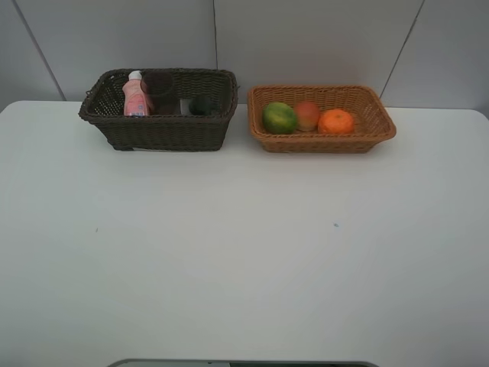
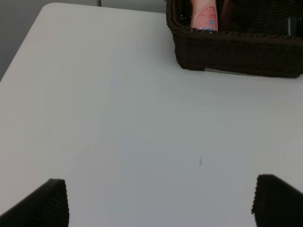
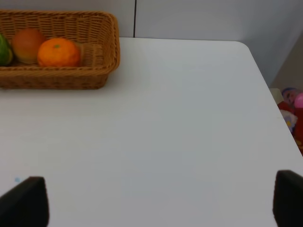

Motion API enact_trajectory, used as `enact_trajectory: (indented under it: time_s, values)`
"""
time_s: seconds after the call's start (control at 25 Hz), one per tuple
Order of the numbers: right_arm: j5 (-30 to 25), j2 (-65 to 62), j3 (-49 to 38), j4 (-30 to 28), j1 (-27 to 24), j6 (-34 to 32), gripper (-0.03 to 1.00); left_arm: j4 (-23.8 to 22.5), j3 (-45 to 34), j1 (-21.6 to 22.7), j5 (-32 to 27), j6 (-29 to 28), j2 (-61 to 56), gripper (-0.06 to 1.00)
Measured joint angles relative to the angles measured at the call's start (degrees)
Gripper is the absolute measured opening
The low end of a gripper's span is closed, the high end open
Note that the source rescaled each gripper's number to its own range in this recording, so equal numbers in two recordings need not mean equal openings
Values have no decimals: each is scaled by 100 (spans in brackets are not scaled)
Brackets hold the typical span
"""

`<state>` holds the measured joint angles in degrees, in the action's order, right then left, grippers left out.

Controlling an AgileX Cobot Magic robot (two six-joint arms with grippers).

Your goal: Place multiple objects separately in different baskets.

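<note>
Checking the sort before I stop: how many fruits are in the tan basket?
3, in a row in the tan basket: green fruit on the left, red-orange fruit in the middle, orange on the right. None looks hidden.

White table [image 1: 229, 267], matte, rounded corners. Grey panelled wall [image 1: 306, 38] behind, thin dark seams. Soft, even light, faint shadows. Off the table's right edge, blurred red and pink clutter [image 3: 292, 111], unidentifiable.

Both the dark basket [image 1: 160, 130] and the tan basket [image 1: 321, 141] are rough woven wicker on a smooth matt table [image 1: 244, 252].
</note>
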<state>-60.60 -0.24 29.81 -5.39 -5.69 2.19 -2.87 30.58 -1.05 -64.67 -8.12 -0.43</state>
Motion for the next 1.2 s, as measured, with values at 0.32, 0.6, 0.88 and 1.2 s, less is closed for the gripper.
enact_trajectory:
  time_s: [0.32,0.6,0.88,1.2]
  values:
    - [0,0,0,0,0,0,100,-113,-148,0,268,305,0,100]
    - [0,0,0,0,0,0,100,-113,-164,-18,348,383,0,100]
    - [0,0,0,0,0,0,100,-108,-164,-443,348,402,0,100]
    - [0,0,0,0,0,0,100,-108,-171,41,348,413,0,100]
